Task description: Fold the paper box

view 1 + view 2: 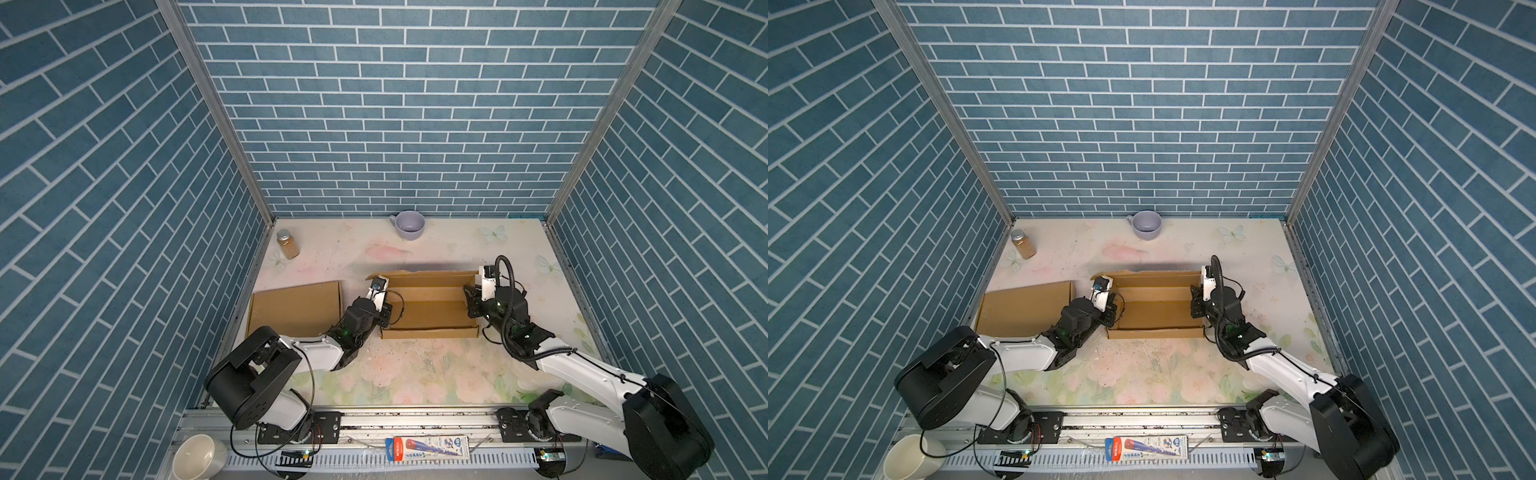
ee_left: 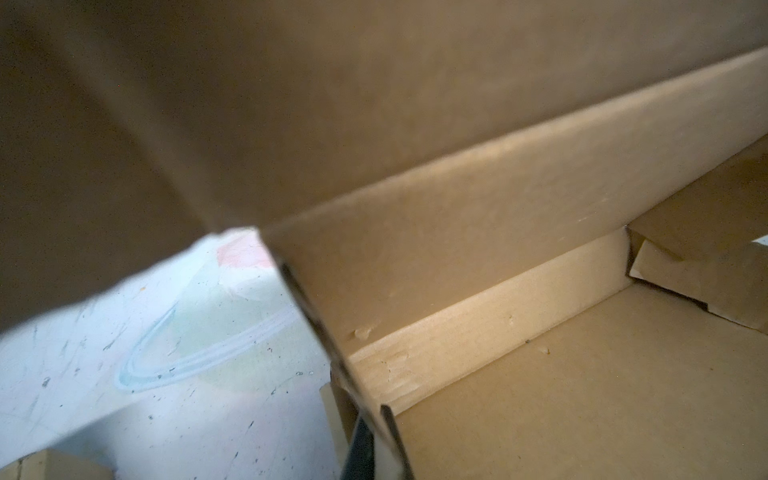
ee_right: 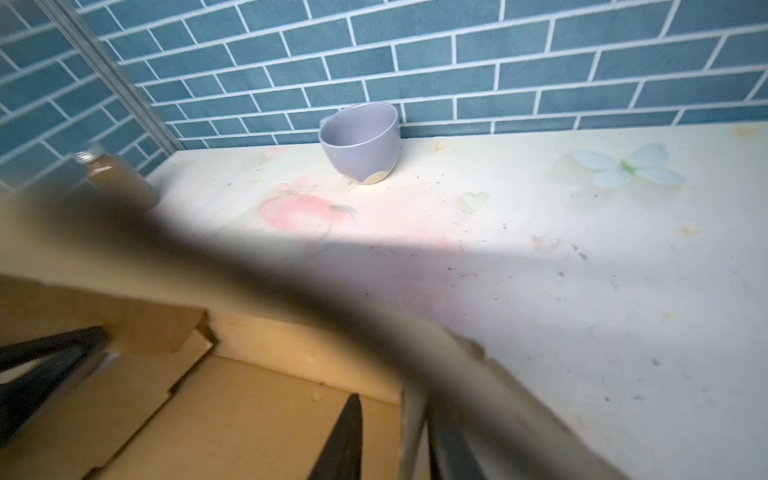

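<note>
The brown paper box [image 1: 432,309] [image 1: 1158,311] lies in the middle of the table as an open tray, with its back flap standing up. My left gripper [image 1: 385,311] [image 1: 1111,311] is at the box's left side wall. In the left wrist view it [image 2: 376,436] is shut on the edge of that wall [image 2: 316,324]. My right gripper [image 1: 471,305] [image 1: 1196,303] is at the right side wall. In the right wrist view it [image 3: 397,419] is open: one finger [image 3: 345,436] is inside the box, the other outside, and the wall [image 3: 411,428] stands between them.
A second flat cardboard sheet [image 1: 295,309] [image 1: 1023,309] lies at the left edge of the table. A purple cup [image 1: 409,224] [image 3: 359,141] stands at the back wall and a spice jar [image 1: 287,244] at the back left. A white bowl [image 1: 197,457] sits beyond the front rail.
</note>
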